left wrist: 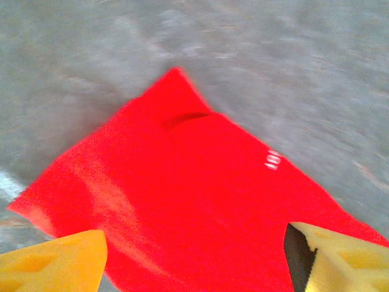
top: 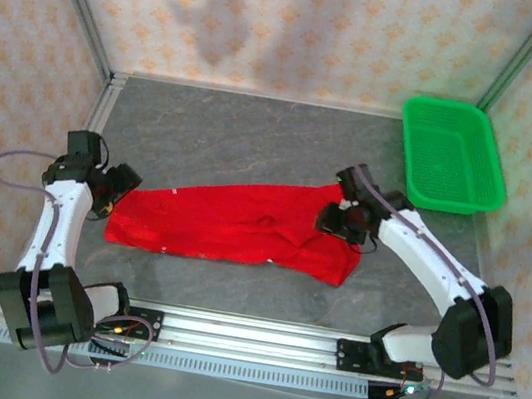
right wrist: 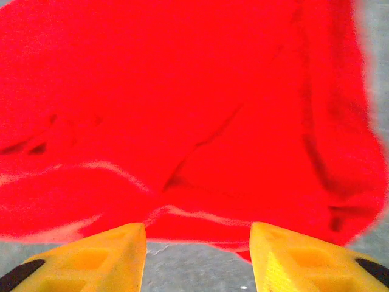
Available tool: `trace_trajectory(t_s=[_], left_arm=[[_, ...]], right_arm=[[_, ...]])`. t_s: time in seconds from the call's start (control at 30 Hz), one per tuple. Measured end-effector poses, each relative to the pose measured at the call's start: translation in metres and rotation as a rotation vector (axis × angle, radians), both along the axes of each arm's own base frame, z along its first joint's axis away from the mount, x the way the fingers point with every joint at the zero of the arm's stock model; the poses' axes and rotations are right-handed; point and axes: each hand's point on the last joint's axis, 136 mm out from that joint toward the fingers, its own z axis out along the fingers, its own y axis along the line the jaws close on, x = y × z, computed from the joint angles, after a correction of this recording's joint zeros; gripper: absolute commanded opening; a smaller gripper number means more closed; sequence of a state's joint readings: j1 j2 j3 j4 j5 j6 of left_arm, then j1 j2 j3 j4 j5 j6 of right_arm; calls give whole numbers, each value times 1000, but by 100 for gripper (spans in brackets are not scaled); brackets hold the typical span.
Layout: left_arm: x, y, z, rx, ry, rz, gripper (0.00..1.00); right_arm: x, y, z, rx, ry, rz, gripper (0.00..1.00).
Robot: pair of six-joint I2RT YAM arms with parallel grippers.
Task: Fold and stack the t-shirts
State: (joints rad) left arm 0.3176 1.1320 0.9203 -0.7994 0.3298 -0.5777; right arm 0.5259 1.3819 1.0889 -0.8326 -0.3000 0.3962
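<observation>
A bright red t-shirt lies on the grey table as a long, flattened band running left to right. My left gripper hangs over its left end. In the left wrist view the left gripper is open, its yellow fingers set wide apart above the red cloth, which carries a small white mark. My right gripper is at the shirt's right end. Seen from the right wrist, the right gripper is open, with bare table between the fingers and the wrinkled cloth edge just ahead.
A green plastic mesh basket stands at the back right corner. An aluminium rail with the arm bases runs along the near edge. Patterned walls close in the table on three sides.
</observation>
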Motion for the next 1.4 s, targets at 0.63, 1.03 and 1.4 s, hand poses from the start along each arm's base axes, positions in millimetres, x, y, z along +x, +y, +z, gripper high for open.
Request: trace_trajectory(t_s=[0.63,1.03,1.4], left_arm=[[-24,-89,99,146,-341,-345,89],[-39,-83,90,169,-300,-333,89],[-48,-81,72,170,-254,-335,88]], right_arm=[[-13,54,-70,-338,97,522,48],[9,51,-89,-465,93,568,12],[45,65,-56,-507,-38,602,5]])
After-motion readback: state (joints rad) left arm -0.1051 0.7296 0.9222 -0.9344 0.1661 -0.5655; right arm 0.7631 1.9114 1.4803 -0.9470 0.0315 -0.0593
